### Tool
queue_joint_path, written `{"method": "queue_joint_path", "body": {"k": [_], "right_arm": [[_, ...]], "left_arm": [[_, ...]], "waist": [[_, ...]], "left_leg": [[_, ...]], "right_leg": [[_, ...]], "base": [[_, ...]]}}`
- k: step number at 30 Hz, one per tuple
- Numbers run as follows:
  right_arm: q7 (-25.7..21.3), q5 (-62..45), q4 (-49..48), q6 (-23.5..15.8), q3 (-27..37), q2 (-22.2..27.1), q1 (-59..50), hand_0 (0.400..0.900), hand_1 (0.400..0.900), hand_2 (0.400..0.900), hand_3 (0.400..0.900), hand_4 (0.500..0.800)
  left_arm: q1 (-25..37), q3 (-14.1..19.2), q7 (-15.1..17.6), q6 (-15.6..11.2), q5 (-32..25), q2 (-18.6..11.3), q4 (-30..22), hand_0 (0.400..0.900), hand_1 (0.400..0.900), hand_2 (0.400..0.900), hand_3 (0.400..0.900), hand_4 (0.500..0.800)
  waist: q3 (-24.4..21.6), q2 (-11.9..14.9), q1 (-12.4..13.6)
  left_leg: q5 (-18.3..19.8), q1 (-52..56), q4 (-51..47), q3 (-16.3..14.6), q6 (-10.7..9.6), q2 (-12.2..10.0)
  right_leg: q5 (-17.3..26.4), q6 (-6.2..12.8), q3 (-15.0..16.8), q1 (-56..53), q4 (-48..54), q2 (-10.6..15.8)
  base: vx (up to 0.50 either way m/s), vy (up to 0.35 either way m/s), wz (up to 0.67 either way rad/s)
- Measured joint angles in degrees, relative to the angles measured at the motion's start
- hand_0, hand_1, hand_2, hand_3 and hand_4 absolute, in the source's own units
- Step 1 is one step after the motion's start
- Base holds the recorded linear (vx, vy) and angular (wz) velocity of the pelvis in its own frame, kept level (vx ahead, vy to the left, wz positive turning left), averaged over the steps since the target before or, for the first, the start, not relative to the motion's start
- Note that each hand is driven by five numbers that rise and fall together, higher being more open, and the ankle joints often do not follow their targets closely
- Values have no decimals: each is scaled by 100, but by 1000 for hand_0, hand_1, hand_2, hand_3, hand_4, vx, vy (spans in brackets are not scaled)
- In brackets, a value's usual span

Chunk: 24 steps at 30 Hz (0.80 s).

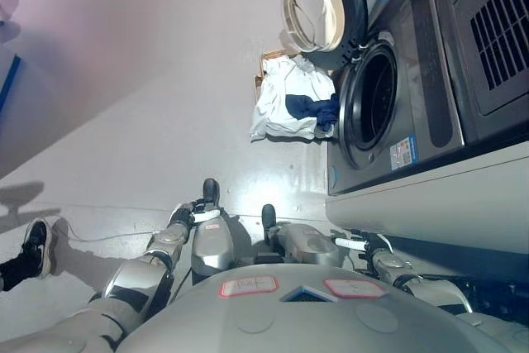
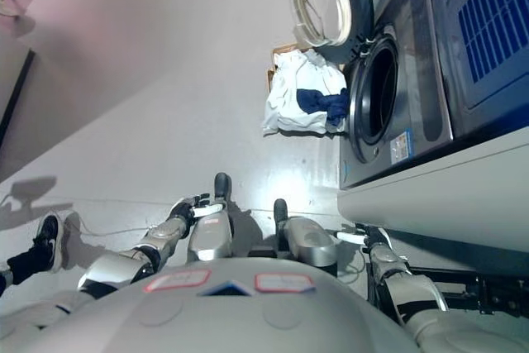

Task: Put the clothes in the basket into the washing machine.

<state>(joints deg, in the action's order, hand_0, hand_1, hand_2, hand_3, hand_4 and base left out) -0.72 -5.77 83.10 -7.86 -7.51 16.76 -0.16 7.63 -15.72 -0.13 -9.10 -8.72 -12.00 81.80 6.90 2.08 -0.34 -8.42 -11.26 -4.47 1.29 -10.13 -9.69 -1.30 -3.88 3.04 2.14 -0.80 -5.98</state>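
A basket (image 1: pixel 266 57) stands on the floor next to the washing machine (image 1: pixel 413 80). It is heaped with white clothes (image 1: pixel 281 97), and a dark blue garment (image 1: pixel 310 107) lies on top beside the drum opening (image 1: pixel 376 97). The round door (image 1: pixel 318 6) is swung open above the basket. My left hand (image 1: pixel 192 211) and right hand (image 1: pixel 364 244) hang low near my body, far from the basket. Both have relaxed fingers and hold nothing.
A second appliance with a vent grille (image 1: pixel 500 31) stands beside the washer. A pale surface (image 1: pixel 446 204) runs along the right side. A person's black shoe (image 1: pixel 37 245) shows on the floor at the left.
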Motion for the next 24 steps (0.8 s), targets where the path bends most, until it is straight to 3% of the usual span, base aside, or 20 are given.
{"method": "queue_joint_path", "body": {"k": [4, 7, 11, 13, 14, 16, 18, 21, 24], "right_arm": [[-2, -47, 0, -20, 63, 49, 105, 900, 900, 900, 900, 800], [2, -104, 56, 1, 79, 45, 217, 900, 900, 900, 900, 800], [-2, -100, 118, 47, 69, 48, 245, 900, 900, 900, 900, 800], [8, -94, 115, 25, 34, 102, 272, 900, 900, 900, 900, 800], [-12, -90, 116, 34, -10, 64, 250, 900, 900, 900, 900, 800], [55, -80, -22, 16, -25, -95, 105, 900, 900, 900, 900, 800], [59, -82, -58, -10, -23, -239, -40, 900, 900, 900, 900, 800], [100, -81, -71, -60, -23, -311, -173, 900, 900, 900, 900, 800], [100, -81, -68, -57, -21, -316, -256, 900, 900, 900, 900, 800]], "left_arm": [[-102, 18, -9, 11, -24, 33, 30, 900, 900, 900, 900, 800], [-103, 22, -15, 8, -27, 46, 52, 900, 900, 900, 900, 800], [-71, -40, -28, 14, -21, 63, 51, 900, 900, 900, 900, 800], [-152, -96, -24, 20, -22, 113, 8, 900, 900, 900, 900, 800], [-207, -100, -15, 12, -20, 87, -24, 900, 900, 900, 900, 800], [-193, -138, 7, 12, -21, -63, -126, 900, 900, 900, 900, 800], [-64, -139, 18, 13, -21, -165, -123, 900, 900, 900, 900, 800], [59, -139, 90, -8, -19, -259, -151, 900, 900, 900, 900, 800], [53, -141, 96, -1, -18, -277, -159, 900, 900, 900, 900, 800]], "waist": [[-101, -205, 0], [-145, -320, 40], [-218, -417, -13], [-347, -565, 11], [-437, -539, -31], [-461, -272, 44], [-487, -138, 31], [-526, -74, 109], [-591, -83, 151]], "left_leg": [[-2, 197, 31, -8, 8, -104], [-13, 136, 387, -2, 30, -117], [-191, 47, 521, -146, 284, 57], [-369, 167, 475, -267, 508, 119], [-158, 205, 421, -371, 513, 250], [0, 165, 436, -627, 742, 596], [147, 157, 537, -656, 949, 904], [337, 147, 693, -707, 1055, 1117], [492, 96, 861, -769, 1074, 1160]], "right_leg": [[161, -439, 214, -113, -123, -110], [-7, -385, 485, -265, -132, -96], [-428, -65, 679, -359, -285, 163], [-749, 238, 791, -289, -553, 273], [-956, 358, 834, -179, -793, 424], [-1141, 639, 871, 93, -1142, 829], [-1165, 771, 859, 10, -1016, 1152], [-1193, 899, 839, -128, -853, 1397], [-1171, 1074, 721, -191, -708, 1504]], "base": [[197, 127, -37], [223, 208, -18], [186, 218, -17], [107, 176, -16], [94, 176, -12], [96, 162, -10], [110, 155, -8], [68, 102, -5], [47, 64, -4]]}}
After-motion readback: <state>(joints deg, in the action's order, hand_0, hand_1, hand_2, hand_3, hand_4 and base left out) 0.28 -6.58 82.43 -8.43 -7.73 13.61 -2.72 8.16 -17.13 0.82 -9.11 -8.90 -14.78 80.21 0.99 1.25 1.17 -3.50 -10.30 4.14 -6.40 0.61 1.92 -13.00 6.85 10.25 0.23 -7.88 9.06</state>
